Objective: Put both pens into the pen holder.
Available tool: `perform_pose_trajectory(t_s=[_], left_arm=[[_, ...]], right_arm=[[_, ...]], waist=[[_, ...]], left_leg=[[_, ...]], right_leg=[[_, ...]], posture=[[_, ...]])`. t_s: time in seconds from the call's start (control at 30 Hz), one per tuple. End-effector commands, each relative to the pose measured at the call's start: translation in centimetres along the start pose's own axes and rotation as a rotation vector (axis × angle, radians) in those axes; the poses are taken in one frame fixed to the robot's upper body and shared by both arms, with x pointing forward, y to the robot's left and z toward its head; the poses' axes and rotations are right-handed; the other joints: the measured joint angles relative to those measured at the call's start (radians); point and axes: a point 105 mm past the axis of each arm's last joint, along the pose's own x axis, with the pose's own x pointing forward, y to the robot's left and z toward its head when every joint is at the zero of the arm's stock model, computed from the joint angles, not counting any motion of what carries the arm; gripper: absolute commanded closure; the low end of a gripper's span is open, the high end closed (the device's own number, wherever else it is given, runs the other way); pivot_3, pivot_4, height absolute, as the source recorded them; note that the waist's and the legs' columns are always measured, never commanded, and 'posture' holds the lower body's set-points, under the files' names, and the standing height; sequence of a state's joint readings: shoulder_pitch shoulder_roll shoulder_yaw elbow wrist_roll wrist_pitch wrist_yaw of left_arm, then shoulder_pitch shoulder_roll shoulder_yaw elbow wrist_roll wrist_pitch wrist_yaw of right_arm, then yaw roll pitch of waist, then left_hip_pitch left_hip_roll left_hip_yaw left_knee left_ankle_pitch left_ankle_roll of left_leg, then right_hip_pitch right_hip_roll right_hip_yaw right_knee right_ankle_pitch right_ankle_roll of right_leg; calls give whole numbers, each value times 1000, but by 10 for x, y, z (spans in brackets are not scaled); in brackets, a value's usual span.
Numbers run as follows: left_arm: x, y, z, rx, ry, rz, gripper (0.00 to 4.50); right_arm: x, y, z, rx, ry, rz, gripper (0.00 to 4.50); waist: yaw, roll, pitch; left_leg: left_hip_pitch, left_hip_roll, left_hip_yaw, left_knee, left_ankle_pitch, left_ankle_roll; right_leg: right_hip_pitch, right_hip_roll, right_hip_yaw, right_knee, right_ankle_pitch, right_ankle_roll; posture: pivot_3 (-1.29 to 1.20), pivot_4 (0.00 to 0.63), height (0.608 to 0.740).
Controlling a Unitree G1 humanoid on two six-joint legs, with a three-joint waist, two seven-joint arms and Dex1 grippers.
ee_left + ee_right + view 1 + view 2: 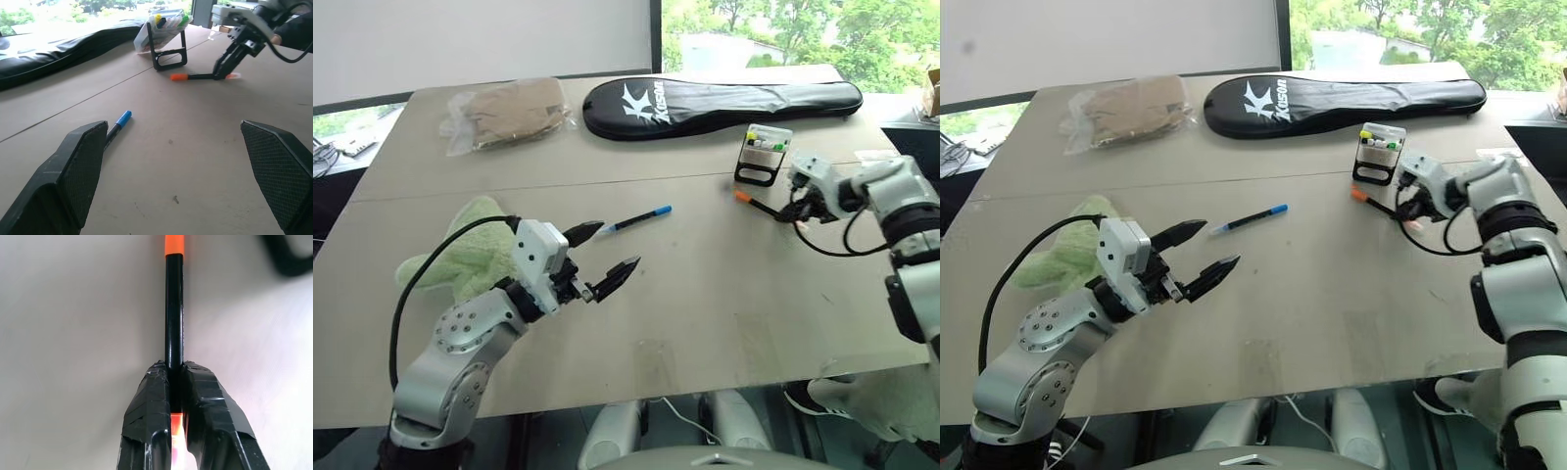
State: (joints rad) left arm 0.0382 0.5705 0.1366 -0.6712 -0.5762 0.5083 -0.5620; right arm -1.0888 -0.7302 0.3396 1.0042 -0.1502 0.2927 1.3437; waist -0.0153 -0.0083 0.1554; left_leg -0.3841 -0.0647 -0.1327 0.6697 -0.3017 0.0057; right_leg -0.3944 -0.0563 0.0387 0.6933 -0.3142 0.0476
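The right gripper [176,396] has its fingers clamped on the orange-ended pen [759,207], near its rear end, just beside the pen holder [763,155]. The pen is light, stiff and slick, so it may pivot. The left gripper [607,257], fingers apart, hovers near the blue-capped pen [636,220] at mid-table.

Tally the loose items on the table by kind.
Pens: 2 (blue-capped pen, orange-ended pen in the right pincer)
Pen holder: 1
Racket bag: 1
Green cloth: 1
Plastic-wrapped bundle: 1
Total: 6
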Motion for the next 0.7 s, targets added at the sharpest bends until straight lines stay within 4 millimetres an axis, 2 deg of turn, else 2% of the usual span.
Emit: perform_pose_trajectory(t_s=[0.03, 0.07, 0.1, 0.13, 0.17, 0.23, 0.37, 0.47, 0.7], left_arm=[[0, -7, 10, 22, -28, -20, 0], [0, -7, 8, 18, -24, -26, 0], [1, -8, 7, 15, -20, -34, 0], [2, -8, 6, 16, -17, -42, 0], [3, -8, 6, 20, -14, -48, 0], [5, -6, 6, 26, -13, -51, 0], [6, -3, 7, 30, -12, -55, 0], [6, -4, 7, 27, -12, -63, 0], [3, -23, 9, -21, -2, -116, 0]], right_arm=[[2, 11, -3, -78, 45, 48, 4493], [6, 14, 0, -55, 32, 56, 4493], [10, 17, 2, -44, 30, 59, 3589], [17, 18, 5, -39, 21, 37, 3354], [23, 20, 11, -24, 4, 23, 2801], [32, 25, 19, 0, -17, 26, 1971], [47, 34, 40, -14, -43, 22, 1971], [50, 37, 51, -6, -56, 36, 1971], [57, 33, 85, -77, -117, -14, 1971]], waist=[[-1, 0, 0], [-4, 0, 0], [-9, 0, 0], [-13, 0, 0], [-18, -1, -1], [-32, -7, -4], [-56, -8, -5], [-62, -8, -5], [-77, -7, -4]], left_leg=[[0, 0, 0, 0, 0, 0], [0, 0, 0, 0, 0, 0], [1, 0, 1, 0, 0, 0], [1, 1, 2, 0, 0, 0], [2, 1, 2, 0, 0, 0], [4, 2, 2, 0, 1, -1], [10, 4, 6, 1, 2, -3], [23, 8, 10, -1, 1, -2], [21, 11, 12, -2, 1, -3]], right_leg=[[0, 0, 0, 0, 0, 0], [0, 0, 1, 0, 0, 0], [0, 1, 2, 1, 0, 0], [0, 1, 2, 1, 0, 0], [0, 1, 3, 2, 0, 0], [2, 2, 3, 2, 0, 0], [6, 5, 4, 2, 5, -2], [16, 9, 7, 2, 5, -2], [13, 11, 11, 2, 6, -3]], posture=[[0, 150, 740], [0, 150, 740], [0, 150, 740], [0, 150, 740], [0, 150, 740], [0, 150, 740], [0, 150, 740], [0, 150, 740], [0, 150, 740]])
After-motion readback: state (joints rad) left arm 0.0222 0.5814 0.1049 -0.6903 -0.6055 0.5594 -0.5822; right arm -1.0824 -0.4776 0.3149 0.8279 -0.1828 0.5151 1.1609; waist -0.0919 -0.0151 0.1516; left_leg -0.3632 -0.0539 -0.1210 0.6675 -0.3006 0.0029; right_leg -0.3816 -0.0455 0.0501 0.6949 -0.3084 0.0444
